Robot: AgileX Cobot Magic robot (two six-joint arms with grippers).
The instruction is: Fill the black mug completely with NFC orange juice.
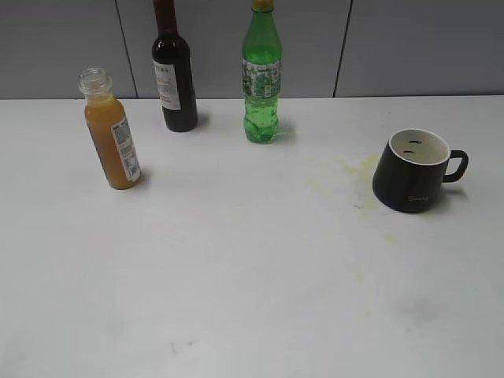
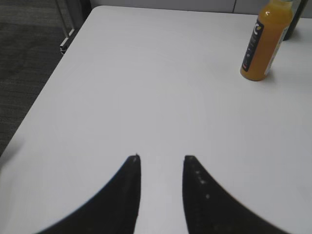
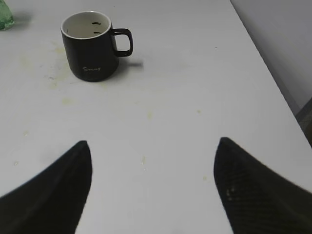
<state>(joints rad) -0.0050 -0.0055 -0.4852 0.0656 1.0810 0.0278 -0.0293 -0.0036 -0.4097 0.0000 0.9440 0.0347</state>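
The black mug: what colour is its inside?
Cream-white inside the black mug, with two small dark marks on the inner wall; clearest in the right wrist view.

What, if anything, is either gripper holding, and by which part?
Nothing is held. The left gripper and right gripper both stand open over bare table, away from the orange juice bottle and black mug.

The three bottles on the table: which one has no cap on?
The orange juice bottle, leftmost of the three. Its clear wide neck is open, with no cap. The green soda bottle has a yellow cap; the dark wine bottle's top is out of frame.
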